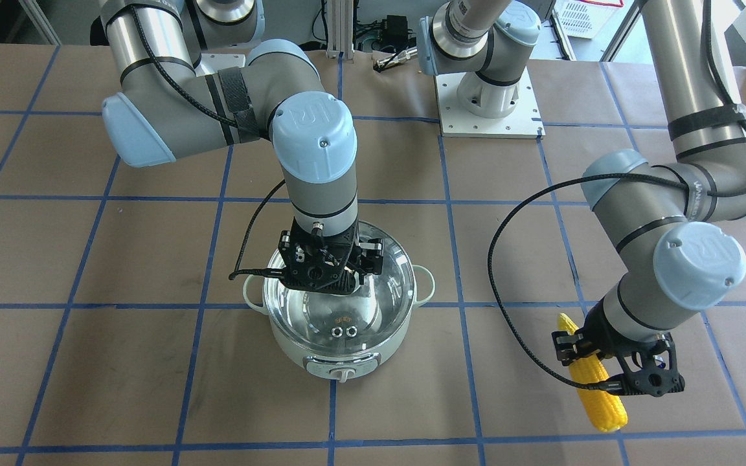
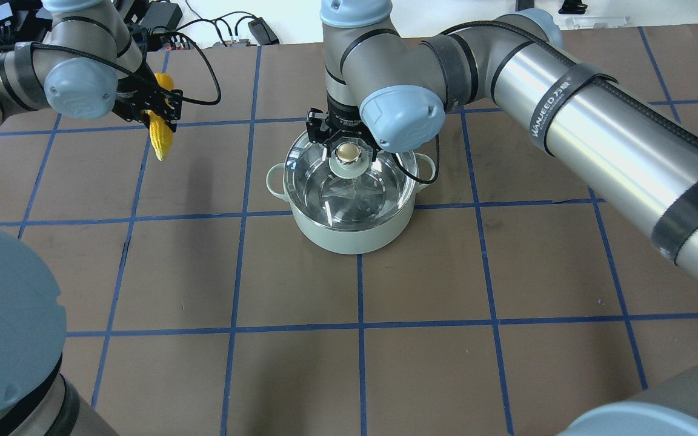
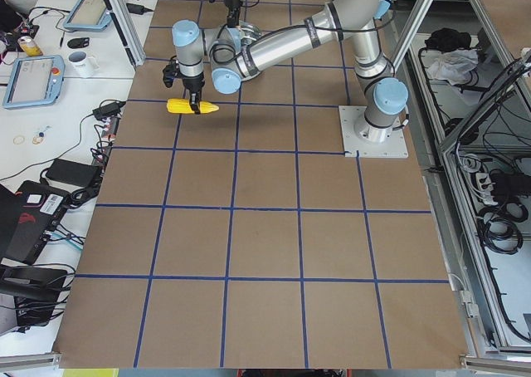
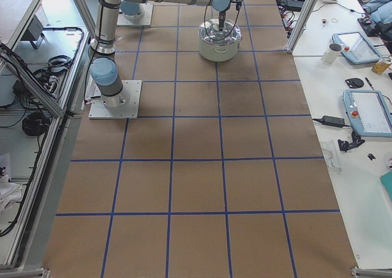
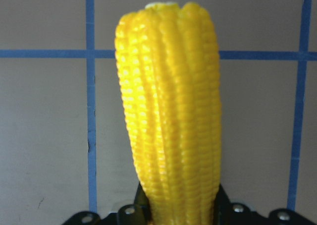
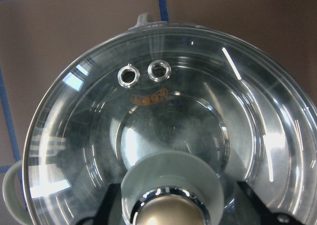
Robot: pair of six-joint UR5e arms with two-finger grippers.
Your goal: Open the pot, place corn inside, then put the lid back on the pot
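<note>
**Left gripper** (image 1: 585, 362): jaws clenched across the corn (image 1: 603, 404), which is held level toward the operators' edge of the bench, on the robot's left. **Right gripper** (image 2: 346, 147): jaws released and spread to either side of the lid knob (image 6: 171, 212), clear of it. The lid (image 1: 347, 310) is seated on the pot (image 2: 349, 236), mid-bench.

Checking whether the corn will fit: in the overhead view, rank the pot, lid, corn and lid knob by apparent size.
1. pot
2. lid, nearly as wide as the pot
3. corn, partly hidden
4. knob
</note>
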